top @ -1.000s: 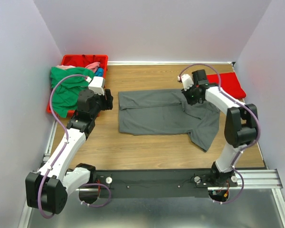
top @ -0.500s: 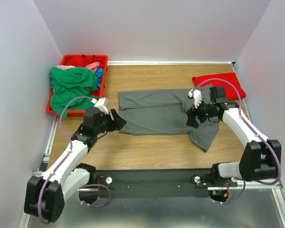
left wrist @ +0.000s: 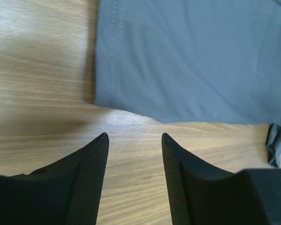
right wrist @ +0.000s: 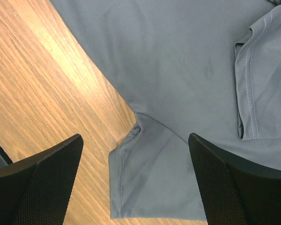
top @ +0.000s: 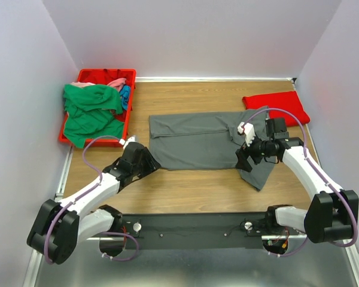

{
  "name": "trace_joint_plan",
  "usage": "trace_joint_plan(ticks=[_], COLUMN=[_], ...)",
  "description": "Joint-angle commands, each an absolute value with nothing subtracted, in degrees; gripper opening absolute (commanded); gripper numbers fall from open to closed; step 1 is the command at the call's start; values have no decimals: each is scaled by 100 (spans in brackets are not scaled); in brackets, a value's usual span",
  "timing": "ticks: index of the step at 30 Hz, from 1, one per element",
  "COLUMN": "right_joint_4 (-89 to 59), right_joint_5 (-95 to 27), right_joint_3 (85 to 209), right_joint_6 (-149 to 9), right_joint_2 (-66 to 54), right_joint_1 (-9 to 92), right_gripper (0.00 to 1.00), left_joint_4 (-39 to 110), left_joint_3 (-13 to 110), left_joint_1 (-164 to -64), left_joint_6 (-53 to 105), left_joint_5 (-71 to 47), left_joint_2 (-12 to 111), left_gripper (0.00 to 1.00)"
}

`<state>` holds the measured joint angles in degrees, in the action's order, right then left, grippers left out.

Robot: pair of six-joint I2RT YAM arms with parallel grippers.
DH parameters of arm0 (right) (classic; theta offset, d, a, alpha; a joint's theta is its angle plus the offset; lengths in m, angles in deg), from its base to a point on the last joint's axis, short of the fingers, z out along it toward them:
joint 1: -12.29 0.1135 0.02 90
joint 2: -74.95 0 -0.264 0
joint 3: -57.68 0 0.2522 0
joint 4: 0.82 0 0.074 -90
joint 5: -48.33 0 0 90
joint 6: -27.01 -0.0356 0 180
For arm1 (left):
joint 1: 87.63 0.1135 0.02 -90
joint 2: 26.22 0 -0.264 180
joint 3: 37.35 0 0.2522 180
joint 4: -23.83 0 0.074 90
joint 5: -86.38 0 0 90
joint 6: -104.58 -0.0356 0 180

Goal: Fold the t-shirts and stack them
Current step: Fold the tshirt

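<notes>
Top external view: a dark grey cloth t-shirt (top: pixel 194 140) is spread flat mid-way across the wooden table (top: pixel 185 185). A folded bright red t-shirt (top: pixel 276 106) is laid far right, and a green t-shirt (top: pixel 87 113) is draped over the red plastic bin (top: pixel 102 74).
Left wrist view: the left gripper (left wrist: pixel 134 140) is held spread (empty) just short of the grey hem corner.
Right wrist view: the right gripper (right wrist: pixel 135 138) is spread wide above a sleeve.

Plain dk grey cloth t-shirt (top: pixel 191 140); bright red cloth t-shirt (top: pixel 277 106); green cloth t-shirt (top: pixel 87 119); red plastic bin (top: pixel 105 72); lt brown wood-grain bench (top: pixel 185 182).
</notes>
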<state>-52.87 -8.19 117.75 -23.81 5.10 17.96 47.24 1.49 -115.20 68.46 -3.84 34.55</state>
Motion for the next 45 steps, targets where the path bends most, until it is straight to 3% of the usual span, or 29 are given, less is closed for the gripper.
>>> trace_joint_plan(ticks=[1, 12, 19, 45], right_joint_4=[-5229, -5159, -5150, -5141], right_joint_5=[-721, -677, -607, -519], right_joint_3=[11723, 11688, 11688, 11645], right_joint_6=[-2343, -2370, -2379, -2344], right_joint_2=[552, 499, 481, 525], right_joint_1=[1782, 1773, 1756, 1694], right_gripper=[100, 100, 100, 100], left_joint_4=[4902, 4919, 4884, 5429], left_joint_3=[23, 550, 594, 1024], left_joint_1=[-11566, -11575, -11575, -11601], left_joint_6=[7372, 7408, 7320, 7091], left_joint_5=[333, 517, 527, 676], left_joint_2=[3267, 4321, 4453, 4963], left_gripper=[57, 54, 46, 47])
